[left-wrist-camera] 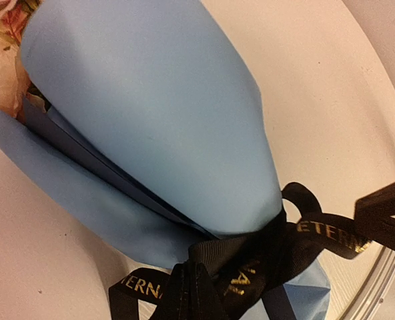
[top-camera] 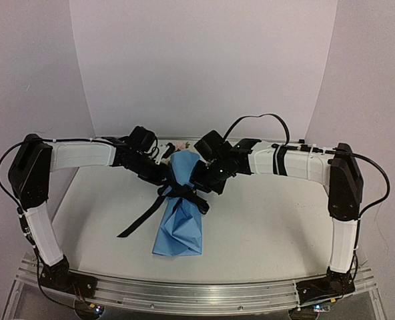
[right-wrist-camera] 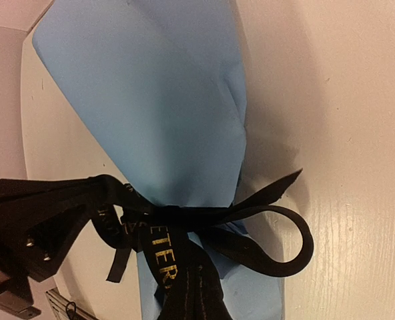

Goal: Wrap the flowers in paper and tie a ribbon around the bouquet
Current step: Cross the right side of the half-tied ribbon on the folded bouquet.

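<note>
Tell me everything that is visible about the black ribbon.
The ribbon is narrow black woven fabric with gold lettering. It is tied round the waist of the blue paper bundle, with a loop and a knot there. One long tail lies on the table, running to the near left. The left gripper and right gripper pinch it near the knot.

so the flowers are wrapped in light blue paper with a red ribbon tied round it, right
Not quite: the ribbon is black with gold lettering, not red, as the left wrist view shows. The rest stands: it is tied round the light blue paper wrapping the flowers.
</note>
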`<control>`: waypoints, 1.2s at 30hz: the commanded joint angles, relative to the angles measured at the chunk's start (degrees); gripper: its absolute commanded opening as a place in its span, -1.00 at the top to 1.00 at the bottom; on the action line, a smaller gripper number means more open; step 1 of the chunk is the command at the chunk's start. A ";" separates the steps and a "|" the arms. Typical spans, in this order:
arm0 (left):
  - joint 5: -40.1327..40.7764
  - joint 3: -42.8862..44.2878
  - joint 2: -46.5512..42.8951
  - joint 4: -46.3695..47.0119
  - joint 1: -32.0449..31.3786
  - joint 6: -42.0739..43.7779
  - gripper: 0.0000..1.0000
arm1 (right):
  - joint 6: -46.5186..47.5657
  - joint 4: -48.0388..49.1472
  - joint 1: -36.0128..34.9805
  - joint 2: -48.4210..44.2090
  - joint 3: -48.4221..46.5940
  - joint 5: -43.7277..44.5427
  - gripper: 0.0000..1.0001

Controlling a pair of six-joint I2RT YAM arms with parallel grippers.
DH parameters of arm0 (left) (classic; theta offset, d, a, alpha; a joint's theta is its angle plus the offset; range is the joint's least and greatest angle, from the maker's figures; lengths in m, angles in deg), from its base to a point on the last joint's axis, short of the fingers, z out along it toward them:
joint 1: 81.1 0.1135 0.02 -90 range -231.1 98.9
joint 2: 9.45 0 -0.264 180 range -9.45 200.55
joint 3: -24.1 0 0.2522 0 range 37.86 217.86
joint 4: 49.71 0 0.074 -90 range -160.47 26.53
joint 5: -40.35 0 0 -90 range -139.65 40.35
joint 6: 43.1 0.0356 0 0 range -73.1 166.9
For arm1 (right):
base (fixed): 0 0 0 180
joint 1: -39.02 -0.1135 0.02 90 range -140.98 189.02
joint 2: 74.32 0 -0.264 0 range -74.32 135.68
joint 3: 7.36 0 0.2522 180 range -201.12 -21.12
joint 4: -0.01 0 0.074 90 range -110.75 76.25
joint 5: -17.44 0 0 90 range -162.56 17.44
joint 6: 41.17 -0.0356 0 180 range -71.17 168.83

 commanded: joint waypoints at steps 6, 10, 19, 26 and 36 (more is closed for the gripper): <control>0.46 -6.82 -9.61 9.58 1.68 -4.59 1.00 | 0.03 -0.23 -0.28 -1.57 0.53 2.01 1.00; 2.05 -12.78 -14.18 15.90 2.76 -9.83 1.00 | 0.57 -0.29 -0.26 -1.83 -0.06 2.67 1.00; 4.57 -30.90 -27.94 35.50 4.56 -24.26 1.00 | 2.19 -1.55 -0.24 -1.40 -2.20 2.71 1.00; -2.06 -39.72 -33.35 48.52 4.65 -23.68 0.90 | 3.92 -3.84 -0.28 0.02 -5.87 2.71 1.00; -20.08 -39.45 -32.42 49.09 4.64 -12.06 0.74 | 4.87 -5.91 -0.28 2.25 -9.26 2.68 1.00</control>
